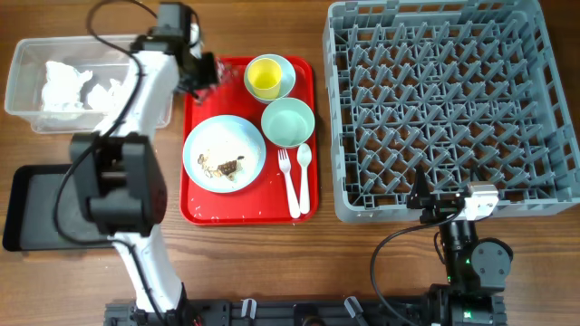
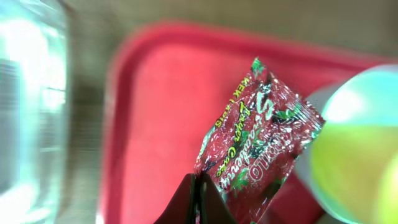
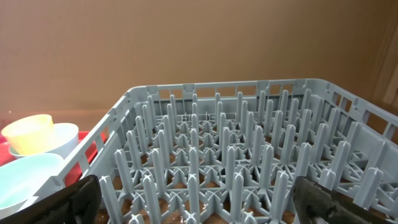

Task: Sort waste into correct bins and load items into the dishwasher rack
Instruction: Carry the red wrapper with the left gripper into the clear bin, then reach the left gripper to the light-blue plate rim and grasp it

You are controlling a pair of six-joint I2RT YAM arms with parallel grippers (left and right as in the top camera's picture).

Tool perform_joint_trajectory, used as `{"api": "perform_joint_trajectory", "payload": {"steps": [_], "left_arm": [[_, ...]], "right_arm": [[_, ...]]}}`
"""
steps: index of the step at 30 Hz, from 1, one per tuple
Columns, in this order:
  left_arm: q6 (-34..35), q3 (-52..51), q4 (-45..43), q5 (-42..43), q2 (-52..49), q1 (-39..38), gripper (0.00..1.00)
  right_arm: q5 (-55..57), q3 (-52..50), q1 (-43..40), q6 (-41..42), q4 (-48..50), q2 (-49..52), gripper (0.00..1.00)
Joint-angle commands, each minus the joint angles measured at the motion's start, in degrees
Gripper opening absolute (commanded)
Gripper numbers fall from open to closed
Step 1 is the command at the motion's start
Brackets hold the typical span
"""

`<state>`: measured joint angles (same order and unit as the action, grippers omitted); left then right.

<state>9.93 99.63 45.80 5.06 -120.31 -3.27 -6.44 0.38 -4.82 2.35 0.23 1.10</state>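
Left gripper (image 2: 199, 199) is pinching the red snack wrapper (image 2: 261, 137) near the far edge of the table (image 1: 272, 272), while the right gripper (image 3: 196, 194) sits spread wide by the near edge.

Overhead straight down; left wrist close over red tray (image 2: 155, 106); right wrist low across dishwasher rack (image 3: 249, 163), tray corner shared

The wooden table (image 1: 272, 263) was brown and grained, and four things sat directly on it. A flat red tray (image 1: 245, 210) lay near its middle. Left of the red tray, level with its far half, stood the clear plastic tub (image 1: 18, 100). Left of its near half lay the shallow black tray (image 1: 41, 204). Just right of the red tray sat the large grey dishwasher rack (image 1: 444, 100), reaching farther back than the tray did.
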Motion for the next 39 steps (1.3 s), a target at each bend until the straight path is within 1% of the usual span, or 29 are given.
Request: {"api": "perform_joint_trajectory", "payload": {"steps": [1, 4, 5, 7, 8, 12, 15, 17, 19, 20, 21, 22, 24, 25, 26, 27, 29, 31, 33, 35, 37, 39], "left_arm": [[5.64, 1.33, 0.02, 0.92, 5.05, 3.04, 0.04], [7.65, 1.33, 0.02, 1.51, 8.46, 4.72, 0.04], [15.04, 1.33, -0.44, -2.14, 12.81, 6.67, 0.04], [21.49, 1.33, -0.35, -4.63, 15.08, 8.26, 0.04], [25.9, 1.33, -0.37, -5.62, 16.65, 9.77, 0.04], [37.51, 1.31, 0.11, -10.14, 18.25, 15.67, 0.04], [51.23, 0.76, 2.47, -10.95, 17.2, 20.76, 0.04], [56.26, 0.72, 3.15, -10.93, 16.04, 23.28, 0.04], [58.23, 0.72, 2.82, -10.93, 14.93, 24.81, 0.04], [58.4, 0.72, 2.27, -10.88, 14.34, 25.62, 0.05], [58.34, 0.72, 1.77, -10.91, 13.92, 25.99, 0.08], [58.29, 0.72, 1.16, -10.91, 13.66, 26.27, 0.19], [58.29, 0.72, 1.14, -10.91, 13.64, 26.27, 0.65], [58.29, 0.72, 1.14, -10.91, 13.64, 26.27, 0.82], [58.25, 0.72, 1.18, -10.91, 13.66, 26.27, 0.91], [58.21, 0.72, 1.4, -10.91, 13.66, 26.27, 0.95], [55.95, 0.74, 2.03, -9.77, 14.03, 26.29, 0.95], [47.87, 0.76, 2.67, -2.84, 16.06, 26.32, 0.96], [43.54, 0.76, 3.37, 2.19, 18.27, 26.29, 0.99], [39.41, 0.76, 5.18, 8.35, 22.45, 26.25, 1.0], [36.57, 0.76, 6.93, 11.69, 26.08, 25.97, 0.99], [32.96, 0.76, 9.38, 12.26, 29.83, 24.52, 0.97]], "right_arm": [[-0.72, -0.09, -0.28, 0.79, 0.26, -0.31, 1.0], [-0.7, -0.09, -0.28, 0.79, 0.26, -0.31, 1.0], [-0.72, -0.09, -0.28, 0.79, 0.26, -0.31, 1.0], [-0.7, -0.09, -0.28, 0.79, 0.26, -0.31, 1.0], [-0.72, -0.09, -0.28, 0.79, 0.26, -0.31, 1.0], [-0.7, -0.09, -0.28, 0.76, 0.26, -0.31, 1.0], [-0.7, -0.09, -0.28, 0.79, 0.26, -0.31, 1.0], [-0.7, -0.09, -0.28, 0.81, 0.26, -0.31, 1.0], [-0.72, -0.09, -0.28, 0.79, 0.26, -0.31, 1.0], [-0.7, -0.09, -0.28, 0.81, 0.26, -0.31, 1.0], [-0.72, -0.09, -0.28, 0.81, 0.26, -0.31, 1.0], [-0.72, -0.09, -0.28, 0.79, 0.26, -0.31, 1.0], [-0.7, -0.09, -0.28, 0.79, 0.26, -0.31, 1.0], [-0.72, -0.09, -0.28, 0.79, 0.26, -0.31, 1.0], [-0.72, -0.09, -0.28, 0.81, 0.26, -0.31, 1.0], [-0.72, -0.09, -0.28, 0.79, 0.26, -0.31, 1.0], [-0.72, -0.09, -0.28, 0.79, 0.26, -0.31, 1.0], [-0.72, -0.09, -0.28, 0.81, 0.26, -0.31, 1.0], [-0.7, -0.09, -0.28, 0.79, 0.26, -0.31, 1.0], [-0.7, -0.09, -0.28, 0.79, 0.26, -0.31, 1.0], [-0.7, -0.09, -0.28, 0.79, 0.26, -0.31, 1.0], [-0.7, -0.09, -0.28, 0.79, 0.26, -0.31, 1.0]]}}
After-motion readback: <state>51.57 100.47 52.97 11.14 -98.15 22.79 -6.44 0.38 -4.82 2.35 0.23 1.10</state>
